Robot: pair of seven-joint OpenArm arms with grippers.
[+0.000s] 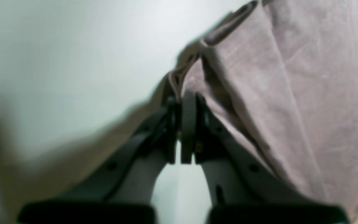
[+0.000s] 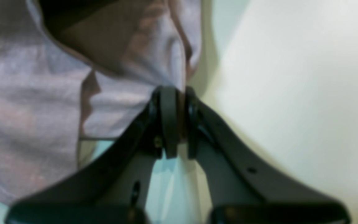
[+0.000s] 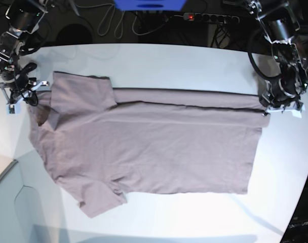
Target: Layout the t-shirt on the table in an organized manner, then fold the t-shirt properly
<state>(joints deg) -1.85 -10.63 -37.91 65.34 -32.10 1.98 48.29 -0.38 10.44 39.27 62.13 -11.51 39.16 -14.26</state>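
**First fold on, plenty left to do**

Left wrist cam first: our left gripper had its jaws pressed together on a bunched bit of the t-shirt, right at a hem-like edge. The cloth ran away up and to the right, with the white table off to the left. Blurry shot, but the pinch was plain enough.

Right wrist cam: same story. The right gripper was clamped on a fold of the t-shirt, near what looked like the neck or shoulder end, with an opening in the cloth showing dark above it. Bare table filled the right side.

Base cam gave us the real picture. The t-shirt lay spread flat across the middle of the table, neck end towards the right gripper and bottom hem towards the left gripper. The far long edge seemed already turned over onto the body as a strip, with that side's sleeve lying on top. Both grippers sat at the ends of that strip, holding it.

So as we reckoned it, laying out was done and one lengthwise fold was in place but not let go. The near side with its sleeve sticking out was unfolded, and the crosswise folds hadn't been started.
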